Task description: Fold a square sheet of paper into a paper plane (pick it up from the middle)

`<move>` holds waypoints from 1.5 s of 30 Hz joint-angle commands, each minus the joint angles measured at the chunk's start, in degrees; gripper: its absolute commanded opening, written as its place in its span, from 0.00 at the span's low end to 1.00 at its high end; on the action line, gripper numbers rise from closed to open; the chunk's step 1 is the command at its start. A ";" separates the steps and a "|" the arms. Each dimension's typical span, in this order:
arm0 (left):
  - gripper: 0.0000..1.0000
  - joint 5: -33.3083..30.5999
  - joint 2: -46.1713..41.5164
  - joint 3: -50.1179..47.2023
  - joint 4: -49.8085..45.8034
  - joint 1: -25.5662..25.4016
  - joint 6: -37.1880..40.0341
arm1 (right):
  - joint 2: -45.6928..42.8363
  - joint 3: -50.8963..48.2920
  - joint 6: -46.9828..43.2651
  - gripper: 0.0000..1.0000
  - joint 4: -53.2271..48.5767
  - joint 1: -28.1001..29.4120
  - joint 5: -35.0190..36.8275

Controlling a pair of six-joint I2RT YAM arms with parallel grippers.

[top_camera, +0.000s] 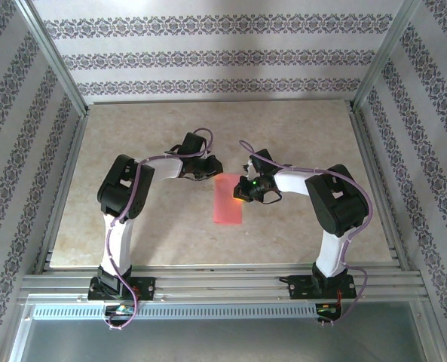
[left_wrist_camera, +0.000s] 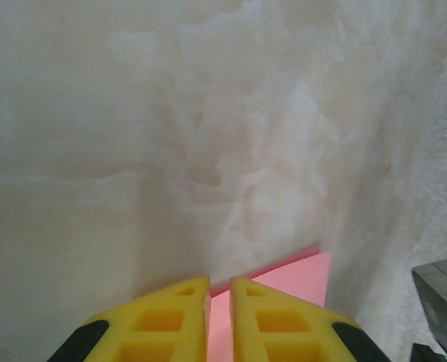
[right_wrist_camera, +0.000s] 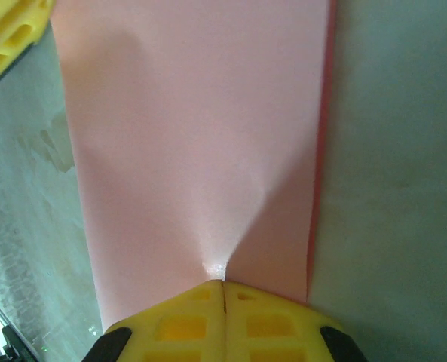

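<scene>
Table [top_camera: 133, 151]: pale marbled top in an aluminium frame, with patterned walls on the far, left and right sides. Both arm bases are bolted to the rail at the near edge.

Left arm [top_camera: 121, 196]: rises from the near-left corner and bends inward toward the table's middle. Right arm [top_camera: 336, 200]: rises from the near-right corner and bends inward the same way. The two wrists come close together just beyond the centre.

Sheet of paper [top_camera: 227, 207]: pink-red, seen from above as a narrow rectangle. It sits near the middle of the table, slightly right of centre, with its long sides running from far to near. Whether it lies fully flat on the top I cannot tell. In the right wrist view the sheet [right_wrist_camera: 193, 136] has a darker red strip along one long edge. A soft crease fans out from the point where it is gripped.

Right gripper [top_camera: 242, 192]: at the sheet's right long edge, about midway along it. In its own camera the right gripper [right_wrist_camera: 223, 285] has its yellow jaws pressed together, pinching the paper's edge.

Left gripper [top_camera: 210, 175]: at the sheet's far-left corner. In its own view the left gripper [left_wrist_camera: 219, 283] has its jaws a narrow slit apart. Pink paper [left_wrist_camera: 298, 275] shows through the slit and just beyond the tips. Whether the tips touch the sheet I cannot tell.
</scene>
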 commanded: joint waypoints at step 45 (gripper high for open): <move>0.14 3.36 -11.33 -17.98 1.66 -0.12 -3.43 | 8.58 7.58 -6.38 0.05 -12.19 1.99 6.55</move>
